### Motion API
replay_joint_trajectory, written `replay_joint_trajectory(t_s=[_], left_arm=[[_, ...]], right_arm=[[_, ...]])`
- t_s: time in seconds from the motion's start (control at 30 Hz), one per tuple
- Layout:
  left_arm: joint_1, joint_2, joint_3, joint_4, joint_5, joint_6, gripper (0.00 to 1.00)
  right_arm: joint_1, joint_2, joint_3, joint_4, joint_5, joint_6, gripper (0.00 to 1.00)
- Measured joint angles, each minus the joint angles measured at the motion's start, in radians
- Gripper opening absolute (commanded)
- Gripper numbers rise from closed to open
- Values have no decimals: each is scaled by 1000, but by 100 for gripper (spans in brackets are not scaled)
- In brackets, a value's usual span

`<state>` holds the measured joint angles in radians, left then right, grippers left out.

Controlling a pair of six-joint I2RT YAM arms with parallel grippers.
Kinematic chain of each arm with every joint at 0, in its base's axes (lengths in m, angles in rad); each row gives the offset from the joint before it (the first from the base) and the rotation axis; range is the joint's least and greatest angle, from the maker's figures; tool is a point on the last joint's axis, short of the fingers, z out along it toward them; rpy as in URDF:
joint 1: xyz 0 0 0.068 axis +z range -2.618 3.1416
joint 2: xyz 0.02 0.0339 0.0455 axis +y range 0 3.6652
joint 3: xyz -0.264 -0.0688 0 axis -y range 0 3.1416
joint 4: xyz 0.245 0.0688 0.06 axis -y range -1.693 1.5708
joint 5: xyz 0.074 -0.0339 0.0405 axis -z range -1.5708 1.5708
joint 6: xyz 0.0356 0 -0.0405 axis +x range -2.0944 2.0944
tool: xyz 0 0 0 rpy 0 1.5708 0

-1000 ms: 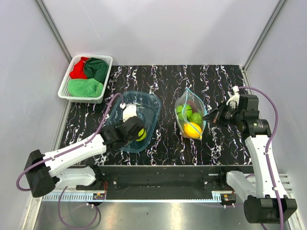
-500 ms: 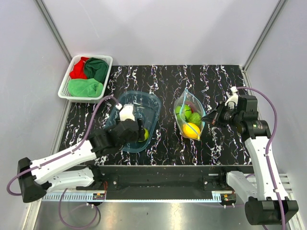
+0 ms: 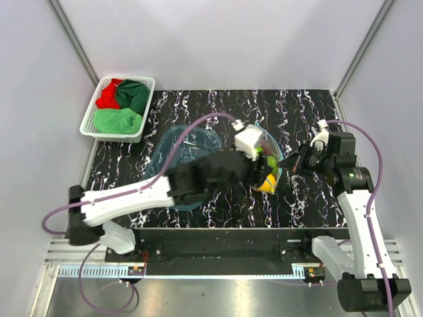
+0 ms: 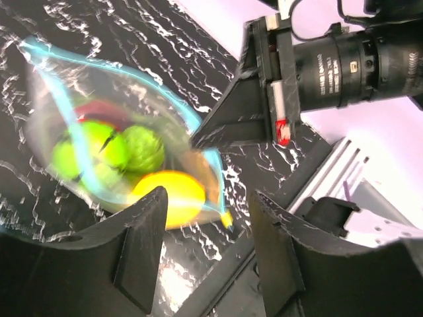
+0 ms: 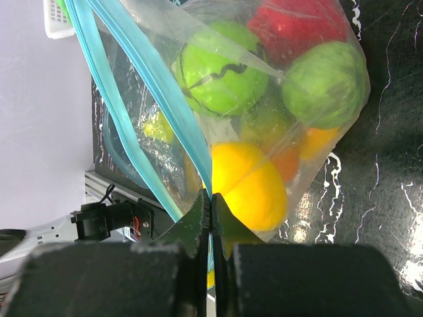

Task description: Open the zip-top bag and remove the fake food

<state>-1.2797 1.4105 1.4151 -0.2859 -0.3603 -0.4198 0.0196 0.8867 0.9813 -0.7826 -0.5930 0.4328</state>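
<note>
Zip-top bag point(image 5: 198, 79), a small clear floppy plastic pouch with a teal-blue zip strip, lies right of the middle of the black white-veined table point(image 3: 304, 112). Its glossy plastic fake food point(image 5: 248, 181) sits with the yellow and orange pieces towards the near edge and the green and red ones farther back. The right gripper point(image 5: 210, 198) has its fingers pressed together on the teal strip at the bag's right rim, while the left gripper point(image 4: 208, 197) hangs over the bag's near end, fingers apart with nothing between them.

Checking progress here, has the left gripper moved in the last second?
Yes. The left gripper has swung right, off the blue tub and over to the zip-top bag.
</note>
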Motion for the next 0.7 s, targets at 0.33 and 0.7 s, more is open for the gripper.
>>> replay_joint_trajectory(t_s=[0.33,0.7], left_arm=[[38,348,338,-171,17,36,50],[120,396,327,-274,85,-61,59]], right_arm=[[0,-16,0,0,0,-3,0],[1,-20,-5,0,0,-3,0]])
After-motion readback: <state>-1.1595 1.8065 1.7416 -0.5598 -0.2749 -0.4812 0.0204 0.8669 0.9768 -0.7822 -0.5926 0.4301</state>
